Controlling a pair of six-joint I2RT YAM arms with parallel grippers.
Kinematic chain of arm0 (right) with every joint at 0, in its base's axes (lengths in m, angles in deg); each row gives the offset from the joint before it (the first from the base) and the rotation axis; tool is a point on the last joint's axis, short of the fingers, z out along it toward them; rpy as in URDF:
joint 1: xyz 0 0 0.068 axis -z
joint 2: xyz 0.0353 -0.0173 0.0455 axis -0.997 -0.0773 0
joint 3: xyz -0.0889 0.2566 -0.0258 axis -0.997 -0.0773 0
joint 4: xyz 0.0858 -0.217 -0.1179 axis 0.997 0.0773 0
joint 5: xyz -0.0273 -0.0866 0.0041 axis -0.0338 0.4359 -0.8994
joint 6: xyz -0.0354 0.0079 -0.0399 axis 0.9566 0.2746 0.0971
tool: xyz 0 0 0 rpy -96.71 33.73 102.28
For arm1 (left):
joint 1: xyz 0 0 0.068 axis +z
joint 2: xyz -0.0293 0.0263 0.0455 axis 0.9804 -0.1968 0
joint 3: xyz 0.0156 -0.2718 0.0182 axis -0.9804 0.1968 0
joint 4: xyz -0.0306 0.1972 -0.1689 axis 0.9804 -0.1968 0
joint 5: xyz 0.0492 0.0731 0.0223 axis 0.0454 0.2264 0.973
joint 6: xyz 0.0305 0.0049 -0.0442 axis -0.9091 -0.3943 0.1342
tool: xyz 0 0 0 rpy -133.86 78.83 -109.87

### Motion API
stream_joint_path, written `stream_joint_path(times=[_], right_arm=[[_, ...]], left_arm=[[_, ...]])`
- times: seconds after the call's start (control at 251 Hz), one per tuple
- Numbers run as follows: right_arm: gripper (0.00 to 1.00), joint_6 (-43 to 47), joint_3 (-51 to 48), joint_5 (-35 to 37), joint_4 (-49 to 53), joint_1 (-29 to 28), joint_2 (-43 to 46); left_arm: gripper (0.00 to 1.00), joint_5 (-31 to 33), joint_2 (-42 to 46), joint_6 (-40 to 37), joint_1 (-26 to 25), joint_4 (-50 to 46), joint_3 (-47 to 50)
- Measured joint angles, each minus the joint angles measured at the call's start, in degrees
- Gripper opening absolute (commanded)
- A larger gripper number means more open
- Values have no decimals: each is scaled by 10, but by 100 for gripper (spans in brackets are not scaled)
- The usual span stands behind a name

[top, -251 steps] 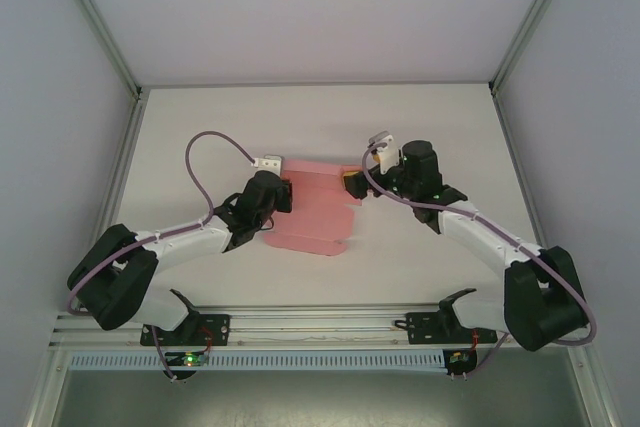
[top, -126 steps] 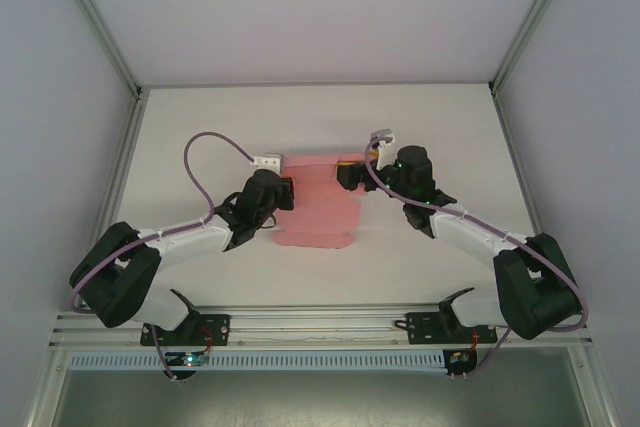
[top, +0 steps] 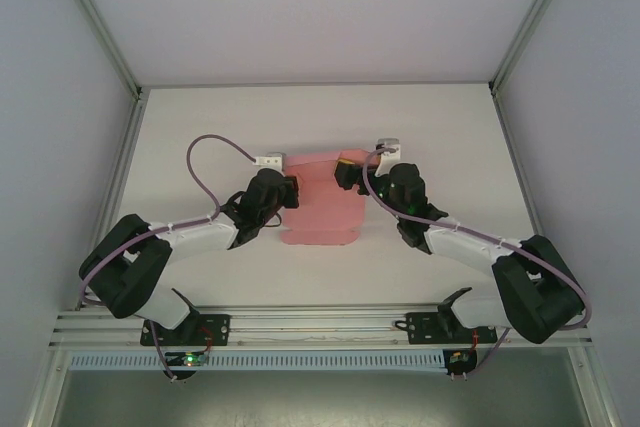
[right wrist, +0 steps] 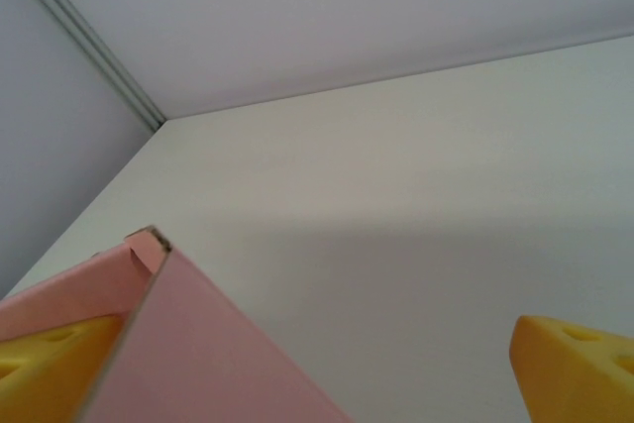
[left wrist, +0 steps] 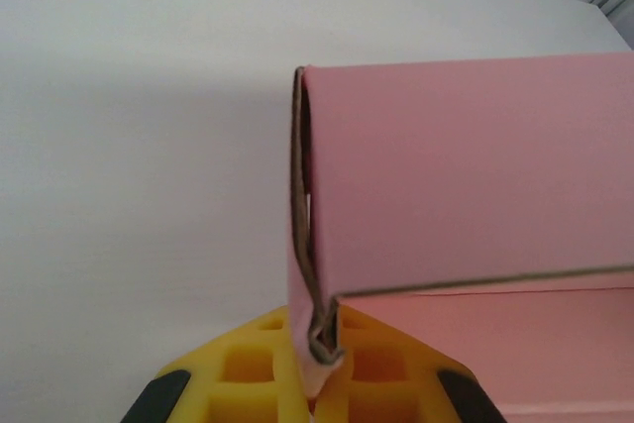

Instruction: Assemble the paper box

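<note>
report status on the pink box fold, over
Left gripper shut, pinching the paper box edge. Right gripper open, box corner between its fingers, ungripped. Box partly folded, one panel raised. No obstacle seen.

My paper box is thin pink card, only part-folded. One panel stands up from the flat sheet, and its nine o'clock edge is doubled over. It lies in the middle of the table, at twelve o'clock from me.

- White, matte table, plain from edge to edge.
- Carries a pink paper box near the middle of the surface, somewhat toward the far edge.
- Lies partly flat, one panel folded up.
</note>
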Motion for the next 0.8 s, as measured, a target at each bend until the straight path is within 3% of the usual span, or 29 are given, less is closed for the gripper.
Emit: stream_joint_path(times=[0.327, 0.487, 0.646, 0.798], right_arm=[[98, 47, -7, 28, 127, 20, 158], [98, 78, -25, 22, 197, 69, 235], [98, 86, -33, -33, 250, 136, 248], [98, 86, -33, -83, 271, 165, 220]], left_arm=[[0, 43, 29, -1, 0, -1, 2], [0, 61, 49, -1, 0, -5, 3], [0, 63, 53, -2, 4, -30, 0], [0, 63, 68, -1, 4, -60, -23]])
